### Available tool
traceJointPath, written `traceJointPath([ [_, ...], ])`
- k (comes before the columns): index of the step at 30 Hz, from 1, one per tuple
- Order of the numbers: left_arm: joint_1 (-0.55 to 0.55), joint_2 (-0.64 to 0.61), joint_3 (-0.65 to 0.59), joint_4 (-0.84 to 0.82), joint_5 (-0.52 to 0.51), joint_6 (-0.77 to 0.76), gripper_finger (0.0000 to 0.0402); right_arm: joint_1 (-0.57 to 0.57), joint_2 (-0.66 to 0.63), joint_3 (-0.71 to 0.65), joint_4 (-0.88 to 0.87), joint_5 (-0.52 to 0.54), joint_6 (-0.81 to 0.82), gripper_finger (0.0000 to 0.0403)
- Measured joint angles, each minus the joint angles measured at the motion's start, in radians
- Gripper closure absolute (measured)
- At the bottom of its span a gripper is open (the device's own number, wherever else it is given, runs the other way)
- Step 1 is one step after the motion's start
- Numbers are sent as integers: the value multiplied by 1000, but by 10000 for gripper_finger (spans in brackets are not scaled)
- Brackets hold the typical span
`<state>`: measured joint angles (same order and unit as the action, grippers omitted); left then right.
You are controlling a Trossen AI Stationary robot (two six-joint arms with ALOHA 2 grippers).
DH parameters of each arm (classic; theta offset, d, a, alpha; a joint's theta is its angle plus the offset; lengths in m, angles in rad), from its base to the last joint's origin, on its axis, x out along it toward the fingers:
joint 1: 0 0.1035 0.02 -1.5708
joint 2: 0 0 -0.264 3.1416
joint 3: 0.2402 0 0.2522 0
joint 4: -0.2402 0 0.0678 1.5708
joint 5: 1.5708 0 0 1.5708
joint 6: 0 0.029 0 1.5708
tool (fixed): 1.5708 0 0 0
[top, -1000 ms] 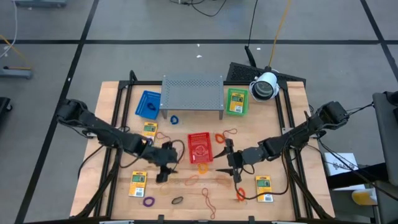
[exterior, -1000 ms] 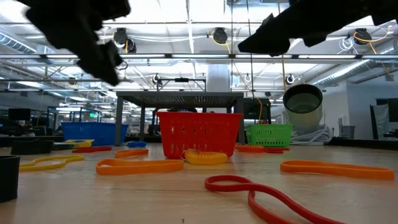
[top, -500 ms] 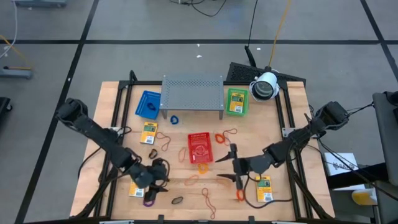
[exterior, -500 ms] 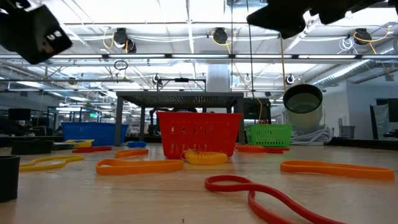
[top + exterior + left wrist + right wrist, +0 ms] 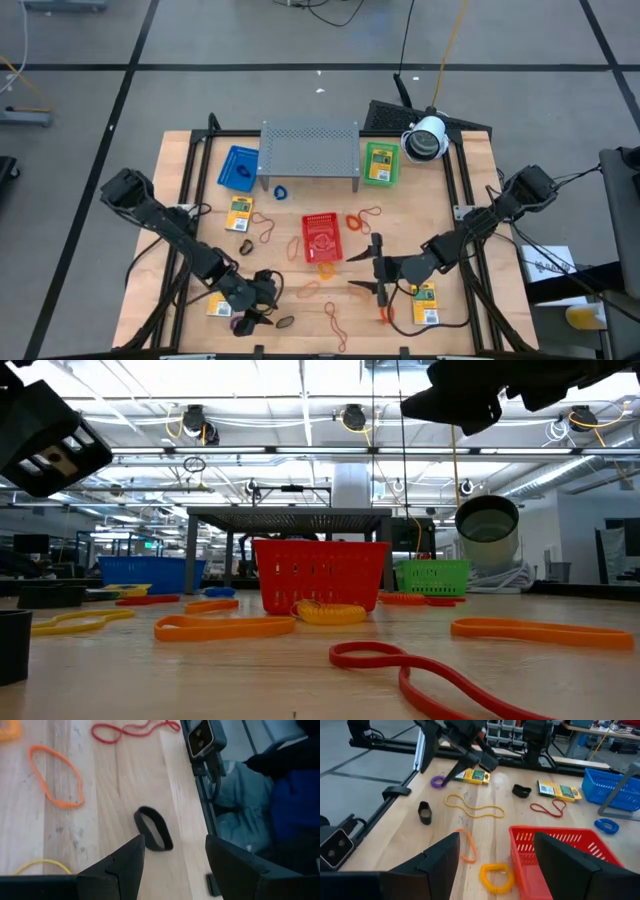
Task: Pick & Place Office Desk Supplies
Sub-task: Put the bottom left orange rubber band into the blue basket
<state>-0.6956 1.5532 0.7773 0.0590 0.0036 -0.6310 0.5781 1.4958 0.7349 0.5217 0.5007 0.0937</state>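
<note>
We see the left gripper (image 5: 172,865) with fingers spread and empty. The black rubber band (image 5: 154,828), a light, limp loop standing on edge, lies on the table (image 5: 120,780) just ahead of the fingertips, nearer the left one. We judge it best pinched across its rim. The right gripper (image 5: 372,272), likewise spread, waits beside the red basket (image 5: 321,238).

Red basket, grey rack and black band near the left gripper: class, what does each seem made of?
Red basket: probably plastic or coated mesh, gridded walls. Grey rack: likely metal, matte, perforated. Black band: apparently rubber, a thin, dull loop.
</note>
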Motion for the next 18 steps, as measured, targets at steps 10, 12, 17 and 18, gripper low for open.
traceJointPath([
  [10, 13, 0, 0, -3, 34, 0, 183, 0, 5, -1, 1, 1, 18, 156],
  [12, 11, 0, 0, -3, 34, -4, 183, 0, 5, -1, 2, 1, 18, 156],
  [17, 16, 17, 0, 9, 36, -7, 183, 0, 5, -1, 1, 1, 18, 156],
  [18, 18, 27, 0, 18, 41, -8, 183, 0, 5, -1, 1, 1, 18, 156],
])
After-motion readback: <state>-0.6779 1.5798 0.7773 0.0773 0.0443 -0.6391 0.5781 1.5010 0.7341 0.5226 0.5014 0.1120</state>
